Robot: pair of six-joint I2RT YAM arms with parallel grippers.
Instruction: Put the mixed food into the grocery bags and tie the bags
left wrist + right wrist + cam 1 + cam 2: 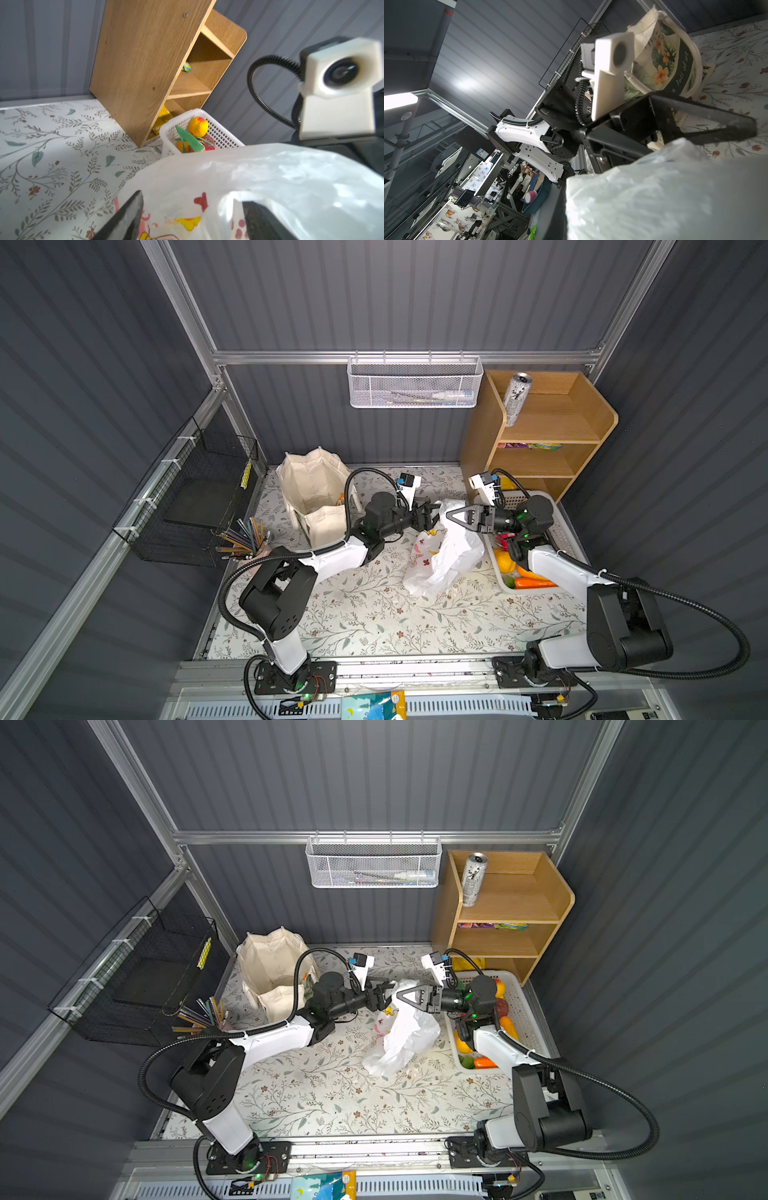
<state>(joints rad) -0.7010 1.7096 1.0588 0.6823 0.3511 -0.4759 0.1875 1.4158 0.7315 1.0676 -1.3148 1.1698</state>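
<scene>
A thin white plastic bag [446, 560] with yellow and pink prints lies crumpled mid-table, its top pulled up between my two grippers. My right gripper [449, 514] is shut on the bag's upper edge, and in the right wrist view the film [664, 197] hides its jaws. Facing it, my left gripper [192, 199] is open, its fingers [128, 216] wide apart with printed film [249, 176] lying between them. The cream canvas tote [311, 489] stands open at the back left. Toy fruit [505, 562] and a carrot [534, 583] lie in the white basket [536, 592].
A wooden shelf [557, 423] at the back right holds a silver can [516, 398] and snack packets [534, 445]. Pencils [245, 539] stand at the left, beside a black wire basket [195, 506]. A white mesh basket [415, 383] hangs on the back wall. A packet [378, 705] lies at the front rail.
</scene>
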